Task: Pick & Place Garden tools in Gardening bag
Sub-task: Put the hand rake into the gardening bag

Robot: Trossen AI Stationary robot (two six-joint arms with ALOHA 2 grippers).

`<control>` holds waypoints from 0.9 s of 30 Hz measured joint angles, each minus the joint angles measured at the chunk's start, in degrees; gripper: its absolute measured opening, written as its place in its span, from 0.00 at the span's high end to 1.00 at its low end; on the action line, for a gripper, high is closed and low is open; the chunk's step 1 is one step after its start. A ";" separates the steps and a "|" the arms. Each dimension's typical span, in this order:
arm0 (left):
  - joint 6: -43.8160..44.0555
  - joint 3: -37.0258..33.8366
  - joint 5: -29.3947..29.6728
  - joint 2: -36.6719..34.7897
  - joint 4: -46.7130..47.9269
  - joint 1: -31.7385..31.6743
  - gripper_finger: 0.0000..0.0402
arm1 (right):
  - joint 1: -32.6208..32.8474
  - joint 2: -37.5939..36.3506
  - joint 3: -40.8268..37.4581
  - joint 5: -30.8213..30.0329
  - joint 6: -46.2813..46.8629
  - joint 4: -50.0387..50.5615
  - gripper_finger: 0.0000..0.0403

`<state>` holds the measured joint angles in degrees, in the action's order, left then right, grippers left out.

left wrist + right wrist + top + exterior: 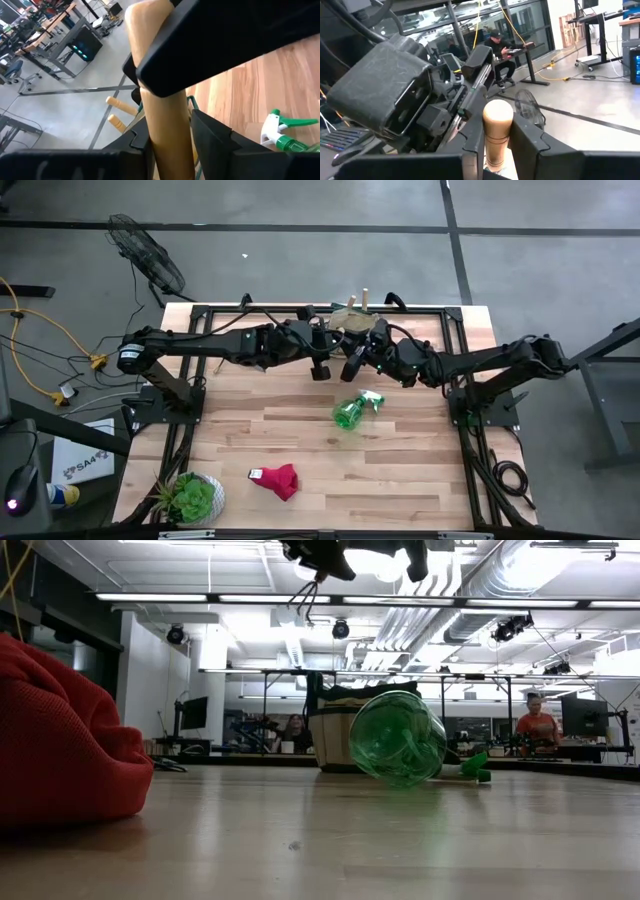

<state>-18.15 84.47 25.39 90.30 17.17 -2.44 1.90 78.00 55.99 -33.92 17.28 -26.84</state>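
Note:
My left gripper and my right gripper meet above the table's middle, just in front of the gardening bag. Both are shut on one wooden-handled tool; its metal end is hidden. The tan bag stands at the far edge, with two wooden handles sticking up out of it. The green spray bottle lies on its side on the table, below and in front of the grippers. The red glove lies nearer the front edge. My left gripper pinches the tool's wooden handle between its two fingers, which lie across it. The tool is lifted clear of the table. The right gripper's finger crosses the same handle farther along. My right gripper pinches the wooden handle between its two fingers, a little below its rounded free end, which sticks out past them. The tool is clear of the table. The left gripper stands right beside it on the same tool.
A green potted plant stands at the front left corner. The arms' dark base frames run along the table's left and right sides. Bare wood lies between the spray bottle and the glove. People sit at desks in the room beyond.

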 joint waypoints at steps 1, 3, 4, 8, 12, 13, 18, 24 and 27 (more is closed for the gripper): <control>0.02 -0.02 0.00 0.00 0.04 -0.02 0.72 | -0.01 0.00 0.00 -0.02 0.00 0.06 0.86; 0.17 0.00 -0.02 0.00 -0.05 0.00 0.72 | 0.01 0.00 0.00 -0.08 -0.02 0.23 0.86; 0.20 0.00 -0.02 -0.02 -0.05 0.00 0.72 | 0.01 0.00 0.00 -0.12 -0.04 0.32 0.86; 0.23 -0.02 0.05 -0.03 0.43 0.00 0.72 | -0.03 0.00 0.00 -0.65 0.61 2.15 0.86; 0.25 -0.02 1.68 -0.32 2.21 0.00 0.71 | -0.03 -0.04 0.00 -2.40 3.01 6.27 0.86; 0.27 -0.02 1.82 -0.65 3.16 0.00 0.71 | -0.03 -0.04 0.00 -2.72 3.69 7.07 0.86; 0.39 -0.04 2.46 -1.98 5.23 -0.08 0.71 | -0.29 -0.44 0.00 -4.20 5.50 9.75 0.86; 0.70 0.00 4.68 -4.99 10.98 -0.13 0.71 | -1.15 -2.63 -0.01 -6.42 8.01 15.59 0.86; 2.14 -0.02 5.46 -6.91 13.77 -0.15 0.71 | -2.14 -4.30 -0.01 -6.70 10.69 21.66 0.86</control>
<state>-16.01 84.44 30.85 83.39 30.95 -2.59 -0.24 73.70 55.98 -40.62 27.97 -5.18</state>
